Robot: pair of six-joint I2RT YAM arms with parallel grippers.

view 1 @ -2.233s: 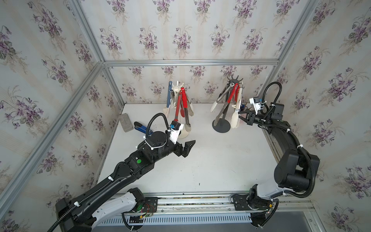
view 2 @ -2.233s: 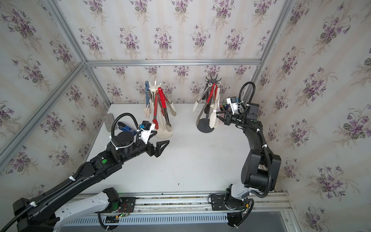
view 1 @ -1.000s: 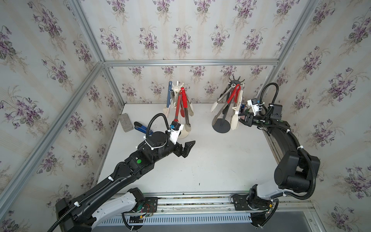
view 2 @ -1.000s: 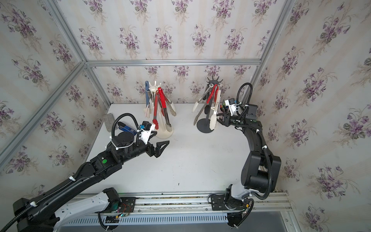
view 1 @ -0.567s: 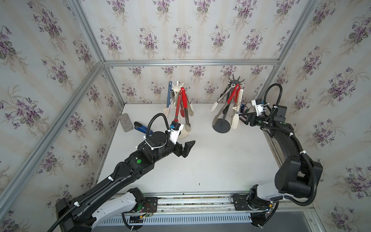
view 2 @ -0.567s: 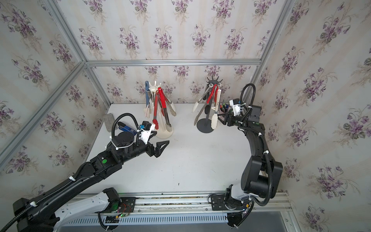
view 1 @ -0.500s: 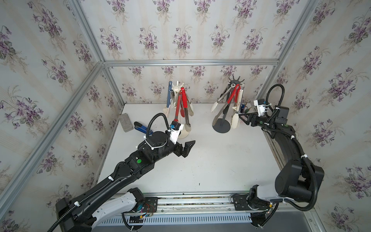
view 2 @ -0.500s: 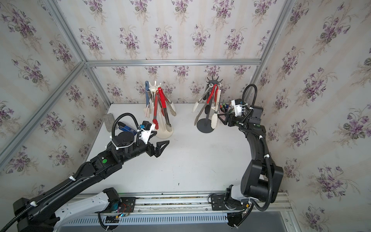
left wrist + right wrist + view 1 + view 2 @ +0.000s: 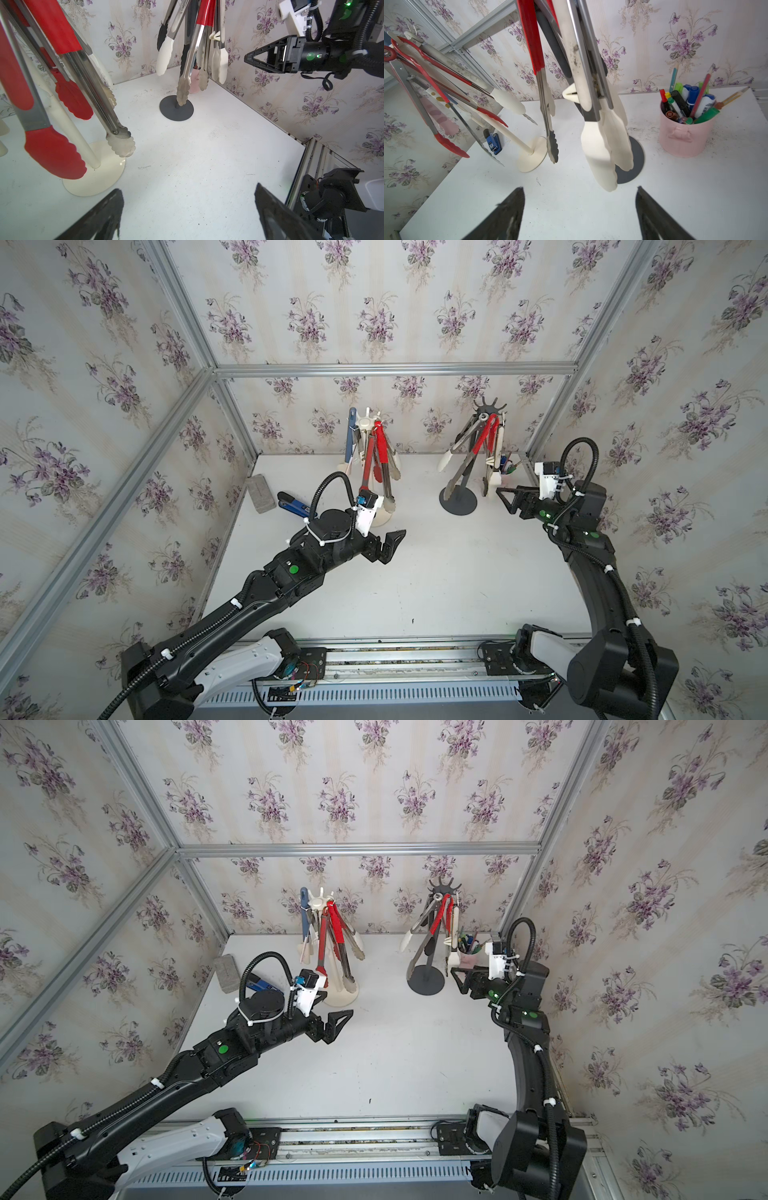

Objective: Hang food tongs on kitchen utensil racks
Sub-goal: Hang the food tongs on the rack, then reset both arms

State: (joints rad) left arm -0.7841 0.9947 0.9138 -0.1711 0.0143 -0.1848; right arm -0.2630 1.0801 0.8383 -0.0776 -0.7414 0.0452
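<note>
The right gripper's (image 9: 579,188) fingers (image 9: 508,212) stand spread wide, with nothing between them. Just ahead of their tips hang the white-tipped tongs (image 9: 604,149), their cream heads dangling over the round base of the dark rack (image 9: 638,153).

Taking the back wall as twelve o'clock in both top views, the right gripper (image 9: 500,494) points toward nine o'clock. The dark rack (image 9: 458,501) stands at its nine o'clock, and a pink pot of pens (image 9: 468,957) is tucked in the corner at about one o'clock.

The left gripper's (image 9: 188,187) fingers (image 9: 270,207) are likewise parted and bare, above the white table (image 9: 197,149). In a top view the left gripper (image 9: 395,546) faces three o'clock, near mid-table.

The cream rack (image 9: 343,995) rises close by, at its eleven o'clock. The food tongs (image 9: 371,460) hang on these two racks by their top ends, tips down and splayed outward. The cream rack carries red, steel and blue-grey pairs. The dark rack carries a red-handled pair, steel pairs and the white-tipped ones.

Beyond the left wrist, at ten o'clock, lies a blue stapler (image 9: 293,506), with a grey block (image 9: 261,493) by the side wall.
</note>
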